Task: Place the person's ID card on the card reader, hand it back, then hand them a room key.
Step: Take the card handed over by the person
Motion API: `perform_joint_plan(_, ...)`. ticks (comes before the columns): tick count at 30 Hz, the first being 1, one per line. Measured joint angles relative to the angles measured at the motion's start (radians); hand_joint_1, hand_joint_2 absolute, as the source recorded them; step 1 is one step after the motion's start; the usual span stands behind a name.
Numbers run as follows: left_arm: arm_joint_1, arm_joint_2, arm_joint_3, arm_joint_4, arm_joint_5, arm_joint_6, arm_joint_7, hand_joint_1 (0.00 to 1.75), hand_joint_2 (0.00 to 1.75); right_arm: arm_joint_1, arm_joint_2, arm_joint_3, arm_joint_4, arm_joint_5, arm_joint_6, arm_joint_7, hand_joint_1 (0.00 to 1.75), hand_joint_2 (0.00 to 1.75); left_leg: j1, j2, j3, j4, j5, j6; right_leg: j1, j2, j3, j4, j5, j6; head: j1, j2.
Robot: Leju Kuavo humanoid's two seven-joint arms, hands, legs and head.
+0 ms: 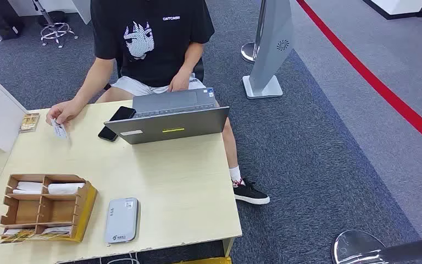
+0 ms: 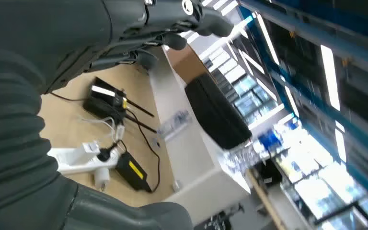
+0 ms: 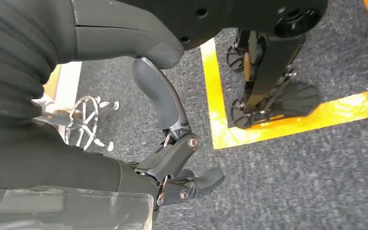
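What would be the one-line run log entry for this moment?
small white ID card: in person's hand at table | flat grey card reader: bare | left robot hand: empty | right robot hand: empty

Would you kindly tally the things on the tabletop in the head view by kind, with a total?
Laptop: 1
Phone: 1
Card reader: 1
Cardboard organizer: 1
ID card, under the person's hand: 1
Small box at the table's far left edge: 1
Total: 6
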Motion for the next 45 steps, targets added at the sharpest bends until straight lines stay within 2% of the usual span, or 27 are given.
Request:
perform_joint_plan(2, -0.031, 0.042, -0.026, 0.023, -0.030, -0.018, 0.043, 0.00, 1.75, -0.003, 0.000, 0.000, 0.000, 0.002, 0.005, 0.000, 0.00, 1.75, 0.000, 0.000, 0.000, 0.000, 0.001, 0.000, 0.000, 0.000, 0.000, 0.000, 0.000, 0.000, 0.000, 0.000)
perform_joint_plan(6, -0.162, 0.202, -0.124, 0.122, -0.108, -0.102, 0.187, 0.00, 1.75, -0.012, 0.000, 0.001, -0.001, 0.015, 0.023, 0.004, 0.00, 1.75, 0.000, 0.000, -0.001, 0.000, 0.003, -0.001, 0.000, 0.000, 0.000, 0.001, 0.002, -0.002, -0.001, 0.000)
perform_joint_plan(10, -0.331, 0.337, -0.215, 0.251, -0.172, -0.184, 0.283, 0.00, 1.75, -0.019, 0.000, 0.007, -0.001, 0.032, 0.037, 0.014, 0.00, 1.75, 0.000, 0.000, -0.002, 0.000, 0.005, -0.002, 0.000, 0.000, -0.001, 0.001, 0.004, -0.001, -0.002, 0.000)
perform_joint_plan(14, -0.529, 0.436, -0.305, 0.405, -0.225, -0.260, 0.333, 0.00, 1.75, -0.025, 0.000, 0.019, -0.001, 0.049, 0.043, 0.030, 0.00, 1.75, 0.000, 0.001, -0.003, 0.000, 0.006, -0.002, 0.000, 0.001, -0.003, 0.001, 0.006, -0.002, -0.002, 0.000)
perform_joint_plan(17, -0.684, 0.487, -0.381, 0.532, -0.273, -0.310, 0.357, 0.00, 1.75, -0.031, 0.000, 0.029, -0.001, 0.059, 0.049, 0.048, 0.00, 1.75, 0.000, 0.001, -0.004, 0.001, 0.007, -0.002, 0.000, 0.002, -0.004, 0.001, 0.007, -0.002, -0.002, 0.000)
perform_joint_plan(20, -0.826, 0.513, -0.461, 0.654, -0.308, -0.350, 0.375, 0.00, 1.75, -0.039, 0.000, 0.036, -0.003, 0.068, 0.056, 0.059, 0.00, 1.75, 0.000, 0.002, -0.005, 0.001, 0.008, -0.002, 0.000, 0.003, -0.004, 0.001, 0.008, -0.002, -0.002, 0.000)
perform_joint_plan(24, -0.967, 0.522, -0.545, 0.784, -0.319, -0.408, 0.391, 0.00, 1.75, -0.046, 0.000, 0.047, -0.006, 0.075, 0.058, 0.063, 0.00, 1.75, 0.000, 0.004, -0.006, 0.001, 0.008, -0.001, 0.000, 0.005, -0.004, 0.001, 0.009, -0.001, -0.002, 0.000)
perform_joint_plan(26, -1.019, 0.522, -0.580, 0.834, -0.318, -0.427, 0.398, 0.40, 1.75, -0.049, 0.000, 0.052, -0.008, 0.075, 0.058, 0.064, 0.00, 1.75, 0.000, 0.005, -0.006, 0.001, 0.008, -0.001, 0.000, 0.005, -0.004, 0.001, 0.009, -0.001, -0.003, 0.000)
perform_joint_plan(28, -1.057, 0.522, -0.604, 0.870, -0.317, -0.437, 0.401, 1.27, 1.75, -0.051, 0.000, 0.054, -0.009, 0.075, 0.058, 0.066, 0.00, 1.75, 0.000, 0.006, -0.006, 0.001, 0.008, -0.001, 0.000, 0.006, -0.005, 0.001, 0.009, -0.001, -0.003, 0.000)
perform_joint_plan(30, -1.082, 0.522, -0.623, 0.896, -0.315, -0.446, 0.401, 1.75, 1.75, -0.052, 0.000, 0.057, -0.009, 0.075, 0.058, 0.068, 0.00, 1.75, 0.000, 0.006, -0.006, 0.001, 0.008, -0.001, 0.000, 0.007, -0.005, 0.001, 0.010, -0.001, -0.003, 0.000)
perform_joint_plan(45, -1.098, 0.534, -0.675, 0.930, -0.300, -0.434, 0.411, 1.75, 1.75, -0.052, 0.000, 0.060, -0.009, 0.084, 0.057, 0.070, 0.00, 1.75, 0.000, 0.008, -0.007, 0.000, 0.008, -0.001, 0.000, 0.009, -0.006, 0.001, 0.010, -0.001, -0.003, 0.000)
